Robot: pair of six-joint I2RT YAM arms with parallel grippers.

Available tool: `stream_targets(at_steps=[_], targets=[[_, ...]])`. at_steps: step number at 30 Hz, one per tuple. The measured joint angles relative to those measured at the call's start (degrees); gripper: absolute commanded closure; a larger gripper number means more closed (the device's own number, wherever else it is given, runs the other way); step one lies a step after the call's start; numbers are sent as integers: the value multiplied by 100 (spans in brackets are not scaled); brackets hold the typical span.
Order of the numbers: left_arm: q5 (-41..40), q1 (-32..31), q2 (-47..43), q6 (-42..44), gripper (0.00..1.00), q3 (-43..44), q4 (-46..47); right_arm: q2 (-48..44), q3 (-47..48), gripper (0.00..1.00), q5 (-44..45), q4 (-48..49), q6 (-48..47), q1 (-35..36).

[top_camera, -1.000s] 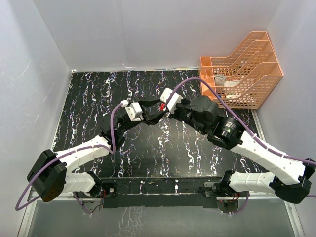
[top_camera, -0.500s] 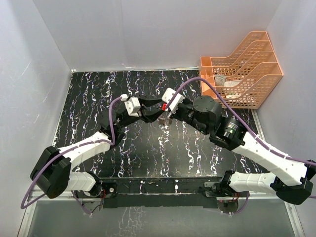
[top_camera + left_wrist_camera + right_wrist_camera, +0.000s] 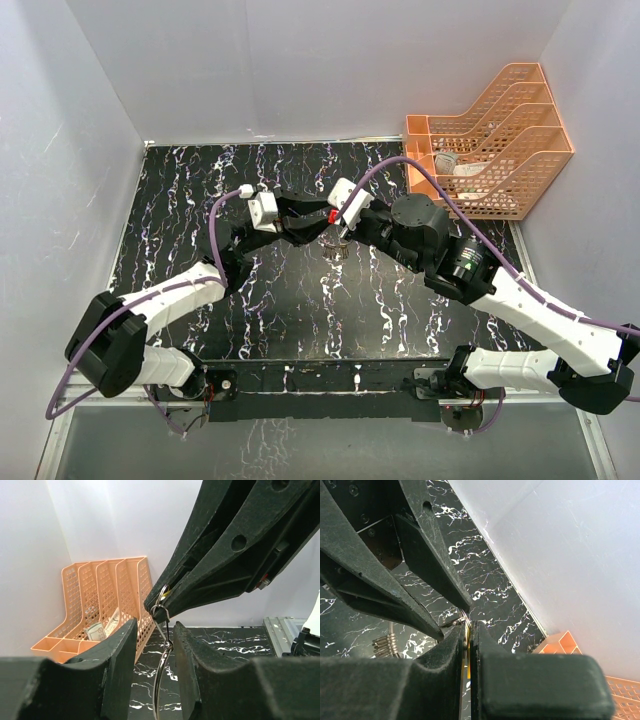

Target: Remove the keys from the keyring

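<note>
My right gripper (image 3: 336, 233) is shut on a yellow-headed key (image 3: 468, 656), seen as a yellow strip between its pads. A small silvery loop (image 3: 161, 596) pokes out at its tip (image 3: 469, 630). From there the thin keyring (image 3: 160, 680) hangs edge-on, above the table. My left gripper (image 3: 153, 630) stands open, narrowly, with one pad on each side of the ring and a little room on both. A bunch of dull metal keys (image 3: 335, 250) dangles under the two grippers and also shows in the right wrist view (image 3: 384, 645). No green-headed key is in view.
An orange slotted file rack (image 3: 490, 140) holding some paper stands at the back right of the black marbled table (image 3: 200, 200), and shows behind the jaws in the left wrist view (image 3: 100, 605). White walls close in the left, back and right.
My left gripper has stayed at the right gripper's tip, and its jaws have narrowed around the hanging ring. The right arm has hardly moved.
</note>
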Motion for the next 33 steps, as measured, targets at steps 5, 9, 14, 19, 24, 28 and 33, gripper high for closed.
stream_targets(at_steps=[5, 9, 14, 19, 24, 28, 33], targets=[[114, 0, 81, -90, 71, 15, 15, 0, -2, 100, 0, 0, -2, 0], [192, 0, 144, -131, 77, 24, 2, 0, -11, 100, -2, 7, -2, 0], [245, 0, 166, -160, 80, 46, 7, -13, -98, 100, 0, 42, -2, 0], [254, 0, 166, -164, 84, 52, 4, -22, -103, 100, 0, 50, -2, 0], [260, 0, 170, -164, 83, 90, 4, -22, -103, 100, -2, 90, -2, 0], [260, 0, 173, -164, 83, 90, 2, -22, -103, 100, -2, 90, -2, 0], [258, 0, 173, -160, 83, 90, -13, -22, -103, 100, -2, 118, -2, 0]])
